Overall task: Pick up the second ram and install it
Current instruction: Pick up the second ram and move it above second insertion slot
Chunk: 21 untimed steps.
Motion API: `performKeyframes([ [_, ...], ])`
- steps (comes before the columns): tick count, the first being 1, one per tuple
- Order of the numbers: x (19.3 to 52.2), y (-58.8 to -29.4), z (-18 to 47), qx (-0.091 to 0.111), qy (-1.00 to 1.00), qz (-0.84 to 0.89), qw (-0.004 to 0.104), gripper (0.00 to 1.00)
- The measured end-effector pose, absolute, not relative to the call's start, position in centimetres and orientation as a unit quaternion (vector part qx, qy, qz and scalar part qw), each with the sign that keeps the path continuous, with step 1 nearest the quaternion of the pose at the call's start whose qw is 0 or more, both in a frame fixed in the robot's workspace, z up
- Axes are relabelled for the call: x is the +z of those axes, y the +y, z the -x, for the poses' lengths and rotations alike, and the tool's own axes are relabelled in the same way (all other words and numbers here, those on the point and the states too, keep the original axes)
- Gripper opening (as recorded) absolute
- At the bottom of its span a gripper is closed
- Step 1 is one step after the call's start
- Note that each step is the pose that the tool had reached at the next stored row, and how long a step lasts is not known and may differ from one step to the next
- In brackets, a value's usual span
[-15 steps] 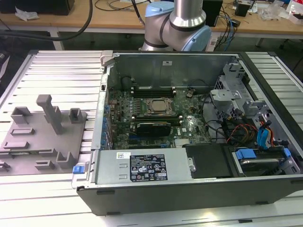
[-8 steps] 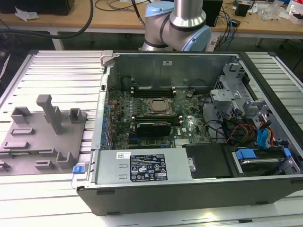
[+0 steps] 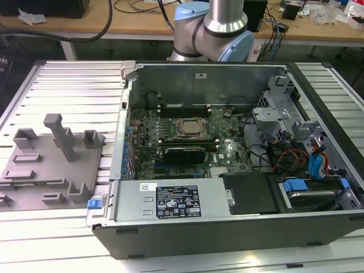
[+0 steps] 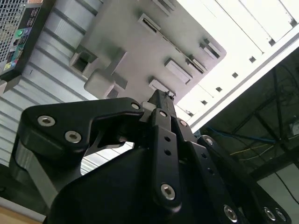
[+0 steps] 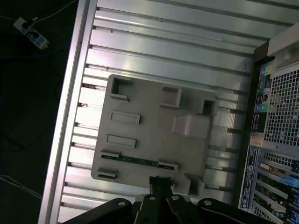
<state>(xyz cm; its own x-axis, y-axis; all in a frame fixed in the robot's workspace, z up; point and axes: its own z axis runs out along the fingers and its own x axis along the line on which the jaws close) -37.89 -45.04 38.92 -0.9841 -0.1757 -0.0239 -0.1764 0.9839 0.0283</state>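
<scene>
The second ram is a thin dark green stick lying in two small holders of the grey fixture plate. In the exterior view the ram shows as a dark strip near the front of the fixture plate. My gripper hangs well above the plate, its black fingertips pressed together with nothing between them. Its tip sits close to the stick in the first wrist view. The second wrist view shows the gripper from behind, shut over the same plate.
An open computer case fills the exterior view's right, with the motherboard, silver processor, black card and memory slots. A tall grey post and blocks rise from the fixture. Ribbed aluminium table surrounds it.
</scene>
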Motion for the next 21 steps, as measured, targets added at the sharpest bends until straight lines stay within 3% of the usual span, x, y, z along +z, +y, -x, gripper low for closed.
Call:
performKeyframes([
  [16, 38.91, -45.04, 37.89, 0.016, 0.977, 0.213, 0.009, 0.11],
  [21, 38.91, -45.04, 37.89, 0.016, 0.945, 0.326, 0.006, 0.11],
])
